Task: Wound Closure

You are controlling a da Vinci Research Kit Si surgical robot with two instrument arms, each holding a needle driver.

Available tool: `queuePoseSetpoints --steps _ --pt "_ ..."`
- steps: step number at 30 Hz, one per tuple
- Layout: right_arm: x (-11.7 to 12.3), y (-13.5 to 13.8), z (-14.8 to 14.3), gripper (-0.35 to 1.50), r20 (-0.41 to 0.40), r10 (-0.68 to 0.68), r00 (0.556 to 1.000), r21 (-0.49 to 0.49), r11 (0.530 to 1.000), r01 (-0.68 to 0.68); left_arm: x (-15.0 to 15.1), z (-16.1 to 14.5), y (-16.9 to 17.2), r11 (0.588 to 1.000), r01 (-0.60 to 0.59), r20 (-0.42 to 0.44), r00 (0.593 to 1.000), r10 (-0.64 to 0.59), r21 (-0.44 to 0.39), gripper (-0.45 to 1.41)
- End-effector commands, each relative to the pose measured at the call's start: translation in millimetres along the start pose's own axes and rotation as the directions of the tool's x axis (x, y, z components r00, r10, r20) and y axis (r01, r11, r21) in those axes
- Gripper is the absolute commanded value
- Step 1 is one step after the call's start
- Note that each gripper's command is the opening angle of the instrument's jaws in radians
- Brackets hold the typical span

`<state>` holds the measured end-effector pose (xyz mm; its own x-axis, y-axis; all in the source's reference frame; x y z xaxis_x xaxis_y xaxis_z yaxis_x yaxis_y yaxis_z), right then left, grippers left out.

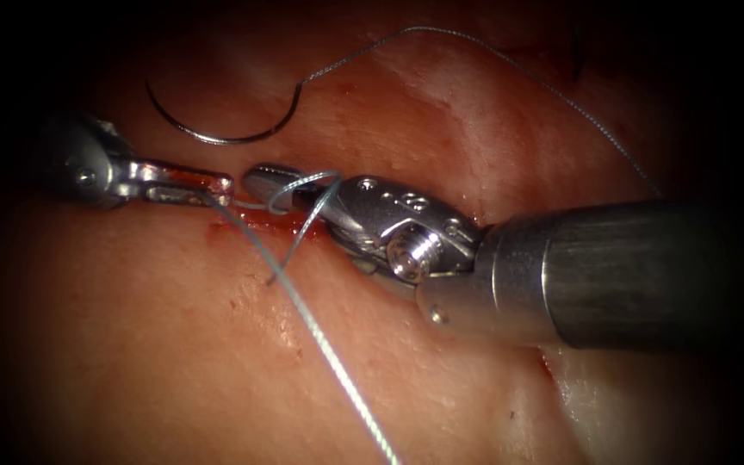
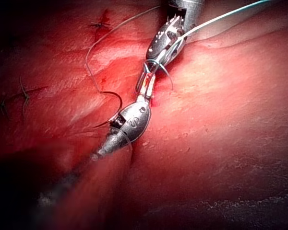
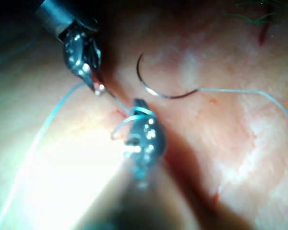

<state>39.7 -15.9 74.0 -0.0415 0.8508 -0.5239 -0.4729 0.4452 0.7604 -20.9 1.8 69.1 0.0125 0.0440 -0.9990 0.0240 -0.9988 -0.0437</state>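
Observation:
My left tool (image 1: 204, 187) reaches in from the left, its jaws shut on the pale thread (image 1: 320, 340), which runs from them toward the front. Tip to tip with it is my right tool (image 1: 273, 181), jaws shut, with a loop of thread (image 1: 303, 185) wound round them and a short end (image 1: 279, 269) hanging below. The curved needle (image 1: 217, 138) lies free on the tissue (image 1: 131, 344) behind the left tool, held by neither and not in the tissue. Both wrist views show the left tool (image 2: 146, 84) (image 3: 95, 82), the right tool (image 2: 157, 53) (image 3: 140, 109) and the needle (image 2: 119, 102) (image 3: 156, 92).
Red fluid (image 1: 251, 224) marks the cut under the two tips. From the needle's end the thread (image 1: 492, 52) arcs up and away to the right past the right shaft (image 1: 630, 275). Older dark stitches (image 2: 101, 24) sit further along the tissue.

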Motion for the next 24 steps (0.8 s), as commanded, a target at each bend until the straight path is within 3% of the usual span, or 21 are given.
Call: queuePoseSetpoints --steps 1,10,17,24 --pt "-0.7 -0.4 0.6 -0.35 0.0 -0.008 1.0 0.005 1.0 0.008 -1.3 0.3 -0.4 1.0 0.008 0.01 1.0 -0.008 0.001 -0.45" --pt "-0.9 -0.4 -0.4 -0.35 0.015 -0.039 0.999 0.009 0.999 0.039 -5.1 -0.3 -2.7 0.998 0.064 0.058 0.996 -0.064 -0.013 -0.45" --pt "-1.4 -0.9 -1.1 -0.35 0.028 -0.06 0.998 -0.003 0.998 0.06 -5.8 -0.1 -7.5 0.997 0.083 0.069 0.994 -0.083 -0.005 -0.45" --pt "-2.0 -2.8 -1.3 -0.35 0.017 -0.072 0.997 -0.113 0.991 0.073 -7.0 1.2 -12.3 0.995 0.097 0.09 0.991 -0.098 0.019 -0.45"
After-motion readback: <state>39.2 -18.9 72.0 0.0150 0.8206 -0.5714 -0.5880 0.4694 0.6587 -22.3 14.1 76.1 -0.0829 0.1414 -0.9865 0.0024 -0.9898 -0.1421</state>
